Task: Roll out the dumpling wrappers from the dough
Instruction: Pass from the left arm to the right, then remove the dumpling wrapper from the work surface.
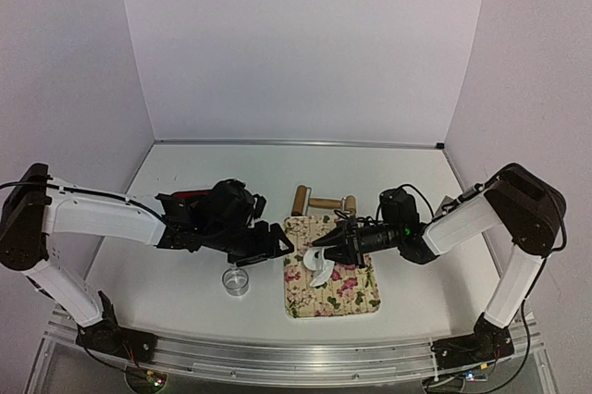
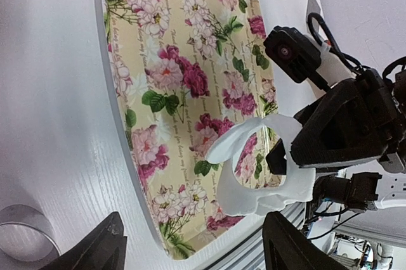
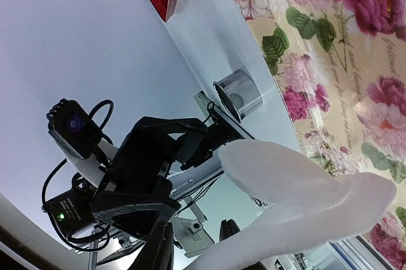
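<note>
My R gripper (image 1: 326,248) pinches the holed dough (image 2: 279,195) clear of the floral mat (image 1: 356,297), prob. for re-rolling, while L gripper (image 1: 277,244) hovers w/ jaws wide.

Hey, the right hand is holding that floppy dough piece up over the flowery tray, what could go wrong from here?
1. The dough hangs from the right hand by one edge, and the strip around its hole looks thin; it may stretch or tear.
2. Lowered onto the tray, it could fold and stick to itself.
3. The open left hand sits close by; the two could bump.
</note>
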You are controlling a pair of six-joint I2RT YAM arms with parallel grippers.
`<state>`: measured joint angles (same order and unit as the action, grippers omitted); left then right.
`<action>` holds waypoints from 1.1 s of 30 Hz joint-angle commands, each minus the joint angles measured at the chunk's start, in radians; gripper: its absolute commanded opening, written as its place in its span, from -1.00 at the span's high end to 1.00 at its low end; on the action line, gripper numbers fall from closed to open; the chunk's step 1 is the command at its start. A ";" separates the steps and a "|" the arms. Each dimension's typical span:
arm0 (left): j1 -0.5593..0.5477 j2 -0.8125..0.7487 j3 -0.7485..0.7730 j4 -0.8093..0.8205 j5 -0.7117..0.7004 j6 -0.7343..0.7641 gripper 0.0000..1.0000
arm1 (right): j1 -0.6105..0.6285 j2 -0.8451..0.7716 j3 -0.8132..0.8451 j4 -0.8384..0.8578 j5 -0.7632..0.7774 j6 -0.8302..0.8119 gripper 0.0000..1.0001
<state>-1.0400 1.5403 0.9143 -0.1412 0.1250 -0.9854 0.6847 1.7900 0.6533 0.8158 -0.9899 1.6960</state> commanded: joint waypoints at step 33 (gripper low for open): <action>0.036 0.289 0.136 0.412 0.315 0.065 0.33 | -0.005 -0.139 0.036 0.085 -0.104 0.080 1.00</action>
<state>-1.0084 1.8067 1.0031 0.2116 0.4040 -0.9338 0.6830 1.6955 0.6621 0.8528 -1.0718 1.7608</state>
